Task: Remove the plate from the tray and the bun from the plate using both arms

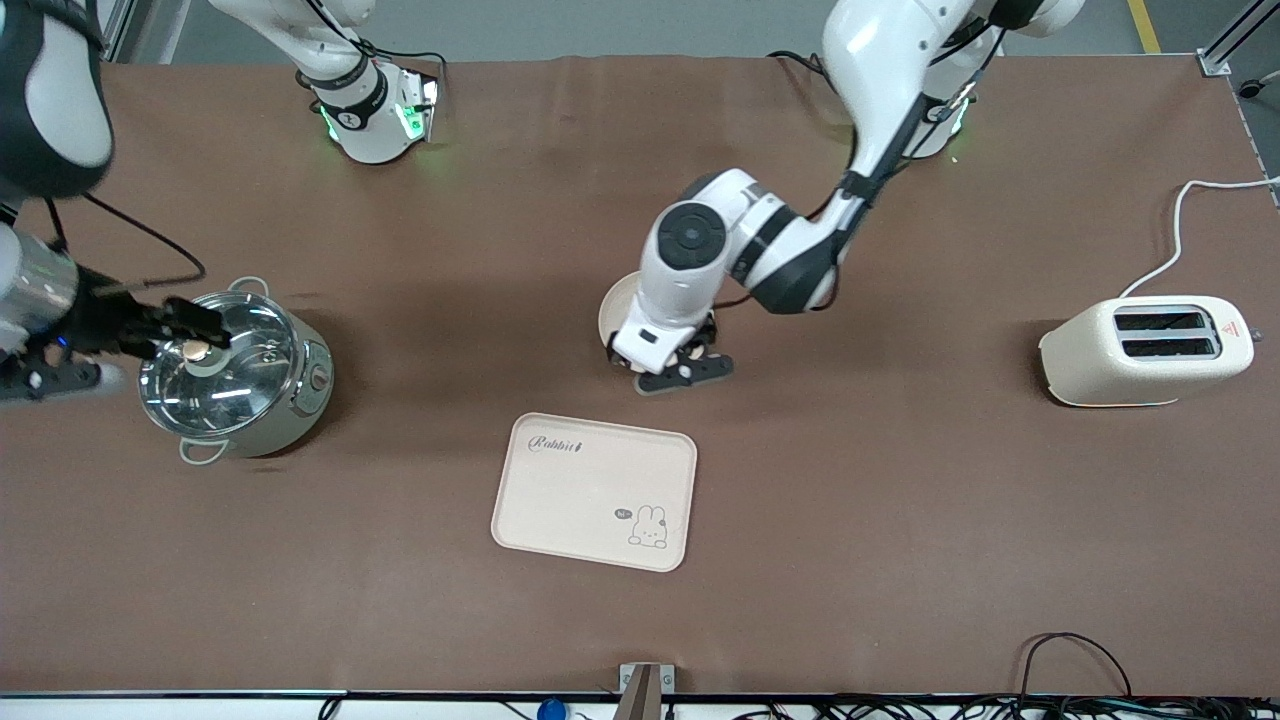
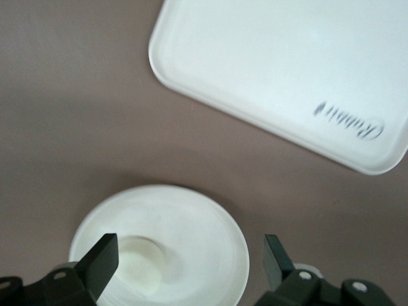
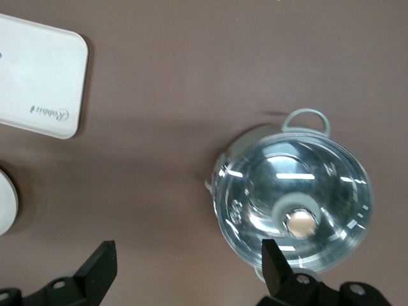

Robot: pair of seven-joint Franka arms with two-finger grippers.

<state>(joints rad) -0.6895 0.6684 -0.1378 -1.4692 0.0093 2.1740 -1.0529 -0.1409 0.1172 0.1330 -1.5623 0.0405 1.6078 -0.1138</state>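
The round cream-white plate (image 1: 612,312) lies on the brown table near the middle, mostly covered by the left arm in the front view. My left gripper (image 1: 685,372) hangs open just above it; in the left wrist view its fingers (image 2: 102,261) straddle the plate (image 2: 191,223) without touching it. My right gripper (image 1: 205,330) is open in the air by the steel pot (image 1: 240,385) at the right arm's end. In the right wrist view one fingertip (image 3: 275,264) is over the rim of the glass lid (image 3: 299,191) and the lid's knob (image 3: 301,223) is beside it. The bun is on the plate.
A rectangular cream tray (image 1: 593,490) with a rabbit drawing lies nearer the front camera than the plate. A cream toaster (image 1: 1145,350) with a white cable stands at the left arm's end. The pot has loop handles (image 1: 205,450) and a front dial.
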